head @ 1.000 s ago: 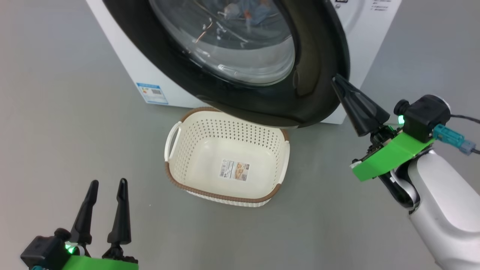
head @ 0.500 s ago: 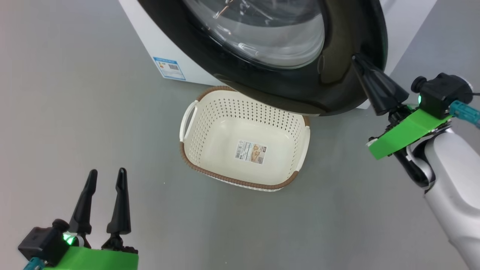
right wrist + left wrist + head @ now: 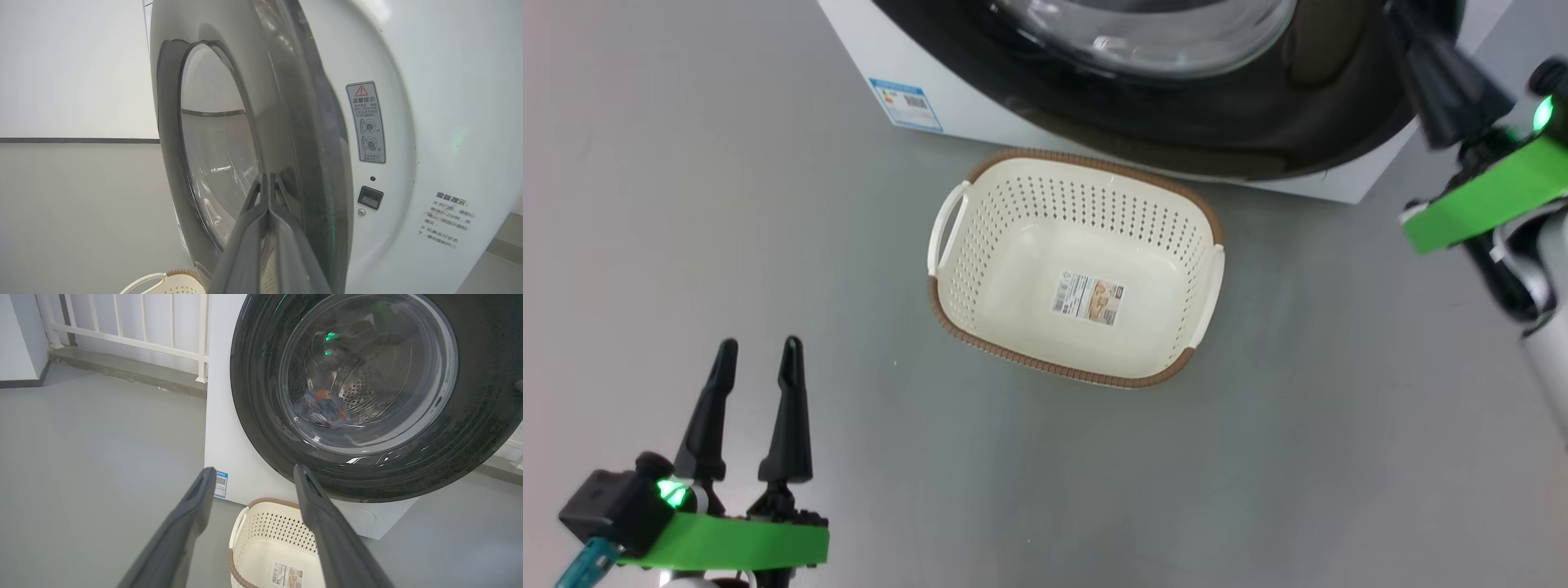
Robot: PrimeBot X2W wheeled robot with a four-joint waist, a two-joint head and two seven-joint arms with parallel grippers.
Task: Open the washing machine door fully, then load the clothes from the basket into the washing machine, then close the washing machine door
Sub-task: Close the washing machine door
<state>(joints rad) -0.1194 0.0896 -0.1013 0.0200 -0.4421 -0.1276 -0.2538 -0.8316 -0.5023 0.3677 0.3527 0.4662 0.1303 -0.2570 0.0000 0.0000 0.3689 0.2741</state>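
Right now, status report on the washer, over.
Left gripper open, idle. Right gripper shut, against washing machine door rim. Door ajar, clothes inside, basket empty. Nothing blocking door.

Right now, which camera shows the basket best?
Head view: it shows the whole basket from above, empty, label on its bottom. Left wrist view cuts off its near part; right wrist view catches a handle and some rim.

Washing machine [image 3: 449, 81] front: warning-triangle sticker [image 3: 366, 122] headed 温馨提示; printed notice [image 3: 447, 220] towards its lower right edge, same heading. Blue QR sticker [image 3: 905, 104] and the label [image 3: 1088, 299] in the basket [image 3: 1013, 229]: too small to read
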